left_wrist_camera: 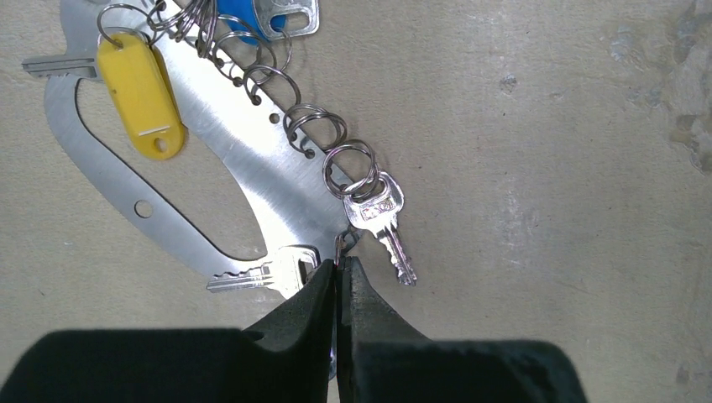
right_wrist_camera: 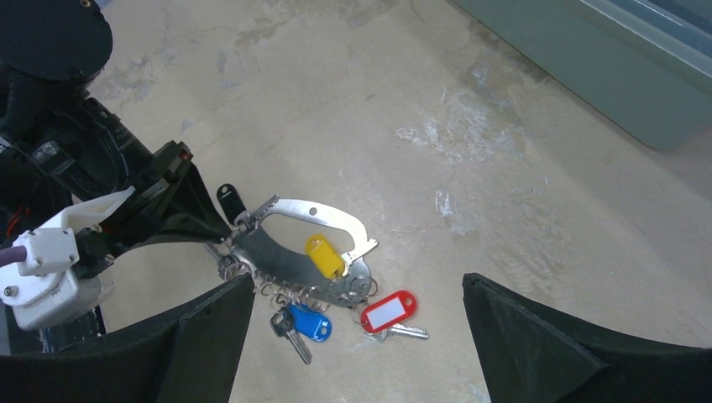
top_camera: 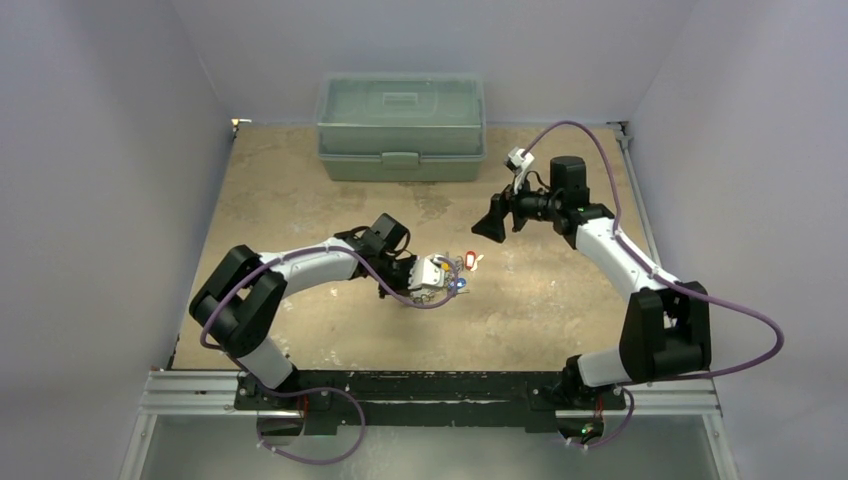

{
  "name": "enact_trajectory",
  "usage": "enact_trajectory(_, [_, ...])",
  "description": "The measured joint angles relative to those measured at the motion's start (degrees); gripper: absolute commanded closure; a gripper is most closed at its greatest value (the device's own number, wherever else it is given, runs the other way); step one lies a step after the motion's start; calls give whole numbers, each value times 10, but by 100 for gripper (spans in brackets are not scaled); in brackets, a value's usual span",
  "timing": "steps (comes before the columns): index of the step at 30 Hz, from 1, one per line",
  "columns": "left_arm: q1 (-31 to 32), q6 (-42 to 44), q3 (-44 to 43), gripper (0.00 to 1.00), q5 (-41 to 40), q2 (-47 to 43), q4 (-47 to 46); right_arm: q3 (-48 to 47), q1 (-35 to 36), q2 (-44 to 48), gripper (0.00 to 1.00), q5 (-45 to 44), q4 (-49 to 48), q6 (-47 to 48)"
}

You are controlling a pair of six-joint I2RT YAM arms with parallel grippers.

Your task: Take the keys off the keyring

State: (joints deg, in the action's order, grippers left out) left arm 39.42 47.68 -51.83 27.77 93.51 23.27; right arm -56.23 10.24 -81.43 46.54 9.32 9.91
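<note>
Near the middle of the worktop [left_wrist_camera: 546, 168], the left gripper [left_wrist_camera: 339, 273] is pressed shut at the tip of the keyring [left_wrist_camera: 252, 159]. The right gripper [top_camera: 492, 224] hangs spread wide. It is best to pin the keyring firmly while the keys [left_wrist_camera: 382, 210] slide off singly.

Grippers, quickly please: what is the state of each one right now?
Left gripper: shut, pinching the end of the keyring.
Right gripper: open, holding nothing.

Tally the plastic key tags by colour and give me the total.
Yellow tag: 1
Blue tag: 1
Red tag: 1
Dark oval tag: 1
Total: 4
</note>
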Motion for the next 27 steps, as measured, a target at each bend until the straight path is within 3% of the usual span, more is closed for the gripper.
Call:
enact_trajectory(11, [18,12,-13,100,-40,-13,23,5,14,-7,3,33,-34,-14])
enact_trajectory(19, [60,63,-120,100,-114,-16,128,4,14,-37,4,49,-42,-22])
enact_trajectory(23, [77,107,-185,100,-155,-16,190,5,14,-37,4,59,-66,-37])
enact_trajectory(27, [95,189,-185,100,-198,-41,208,9,14,-32,3,63,-89,-46])
